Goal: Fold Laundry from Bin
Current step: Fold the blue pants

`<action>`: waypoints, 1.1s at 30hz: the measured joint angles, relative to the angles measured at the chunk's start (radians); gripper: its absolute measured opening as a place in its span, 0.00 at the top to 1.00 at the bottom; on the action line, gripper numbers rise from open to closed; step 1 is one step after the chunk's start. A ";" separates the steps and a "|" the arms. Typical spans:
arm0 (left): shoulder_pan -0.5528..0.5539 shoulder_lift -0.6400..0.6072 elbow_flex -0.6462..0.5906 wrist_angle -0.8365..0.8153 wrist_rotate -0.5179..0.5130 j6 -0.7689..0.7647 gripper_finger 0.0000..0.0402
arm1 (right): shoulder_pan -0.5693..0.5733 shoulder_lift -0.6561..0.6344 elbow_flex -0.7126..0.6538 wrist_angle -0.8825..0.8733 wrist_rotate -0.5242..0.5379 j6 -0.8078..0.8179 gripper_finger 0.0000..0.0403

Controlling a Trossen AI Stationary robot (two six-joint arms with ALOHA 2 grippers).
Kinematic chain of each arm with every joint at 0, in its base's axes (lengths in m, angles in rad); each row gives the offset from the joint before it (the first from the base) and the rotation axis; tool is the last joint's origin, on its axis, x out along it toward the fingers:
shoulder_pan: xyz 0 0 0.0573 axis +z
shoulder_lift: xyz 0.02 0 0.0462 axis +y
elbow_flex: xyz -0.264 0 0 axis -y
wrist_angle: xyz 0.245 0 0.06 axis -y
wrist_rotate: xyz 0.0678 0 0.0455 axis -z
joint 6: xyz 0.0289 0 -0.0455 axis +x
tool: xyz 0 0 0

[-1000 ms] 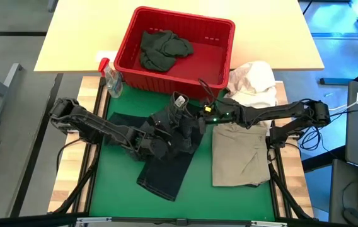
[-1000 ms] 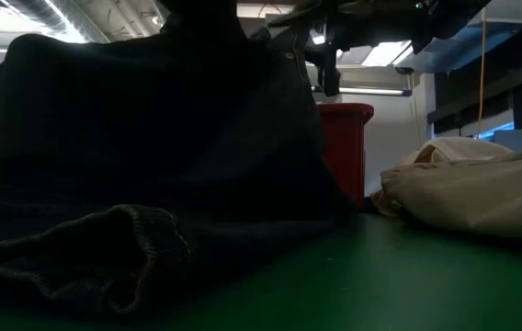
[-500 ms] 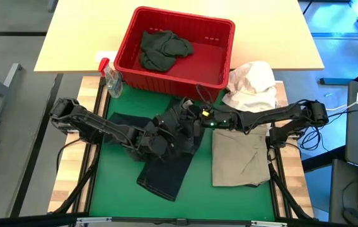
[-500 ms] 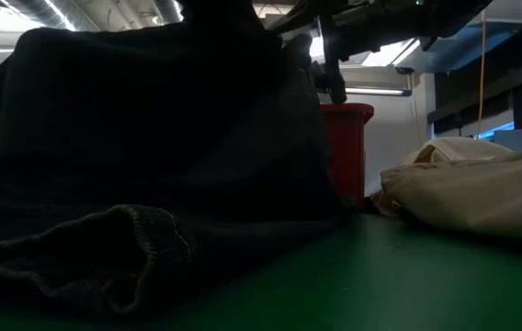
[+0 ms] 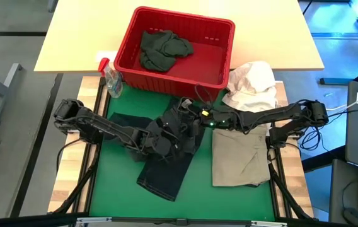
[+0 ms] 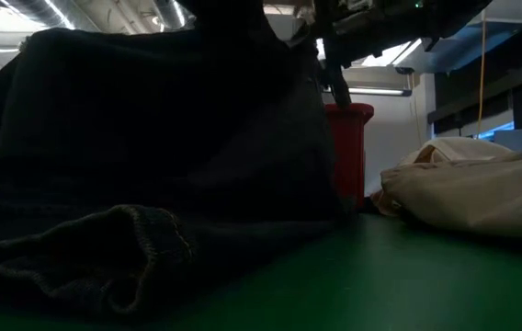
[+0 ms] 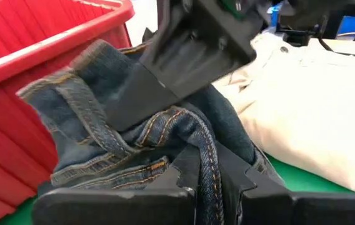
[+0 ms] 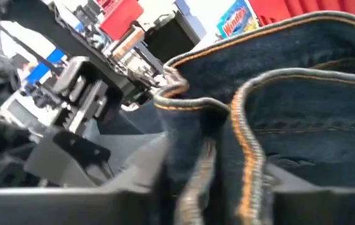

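Dark denim jeans (image 5: pixel 166 151) lie bunched mid-bench, the left gripper (image 5: pixel 160 142) and right gripper (image 5: pixel 187 112) both clenched on their waistband.

Both arms (image 5: pixel 97 126) inward, grippers (image 5: pixel 173 129) close together at mid-table.

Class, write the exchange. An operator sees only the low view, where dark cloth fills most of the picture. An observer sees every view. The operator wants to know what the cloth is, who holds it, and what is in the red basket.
Operator: What is this dark cloth, and who holds it?
Observer: Dark jeans. The left gripper is shut on a stitched seam of them.
Operator: And the right gripper?
Observer: The right gripper has the denim waistband between its fingers, near the basket.
Operator: Is the basket empty?
Observer: No, the red basket holds one crumpled dark green garment.
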 joint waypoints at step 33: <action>-0.038 -0.674 0.002 -0.024 0.102 0.381 0.54 | -0.002 -0.111 0.988 -0.787 -0.225 -0.916 0.89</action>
